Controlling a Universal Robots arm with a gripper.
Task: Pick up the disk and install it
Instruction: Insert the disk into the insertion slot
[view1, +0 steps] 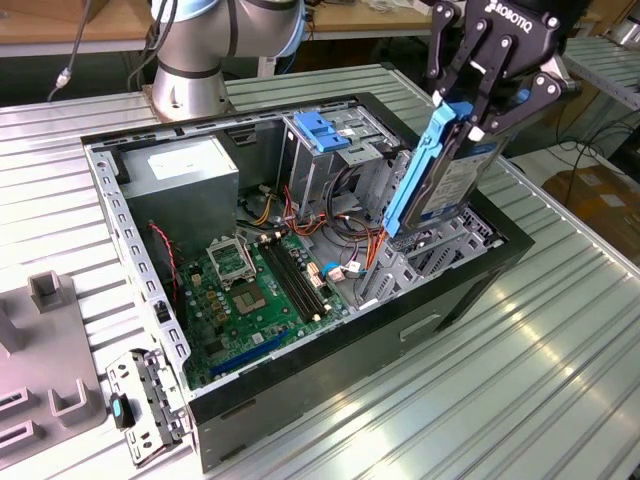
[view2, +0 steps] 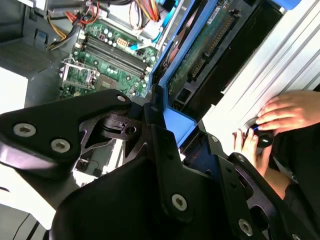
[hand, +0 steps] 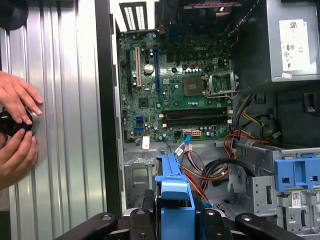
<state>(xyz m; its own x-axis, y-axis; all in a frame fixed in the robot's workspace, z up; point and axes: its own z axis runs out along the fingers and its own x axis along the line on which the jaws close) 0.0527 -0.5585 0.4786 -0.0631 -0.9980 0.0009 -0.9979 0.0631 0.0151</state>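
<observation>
The disk (view1: 447, 185) hangs on edge above the right end of the open computer case (view1: 480, 290), one long blue side rail facing the exterior view's left. My gripper (view1: 480, 115) is shut on its upper end, black fingers clamping both flat faces. The disk's lower end sits just above the metal bay by the case's front wall. In the second wrist view the disk (view2: 200, 55) shows its green circuit board, with the gripper (view2: 172, 127) closed around its blue rail. In the first wrist view the blue rail of the disk (hand: 174, 195) stands between the fingers of the gripper (hand: 174, 222).
Inside the case lie a green motherboard (view1: 255, 290), a grey power-supply box (view1: 180, 175), a metal drive cage with a blue top (view1: 325, 130) and loose red and orange cables (view1: 350, 225). A person's hands (hand: 15, 125) hold a dark object on the ribbed table beside the case.
</observation>
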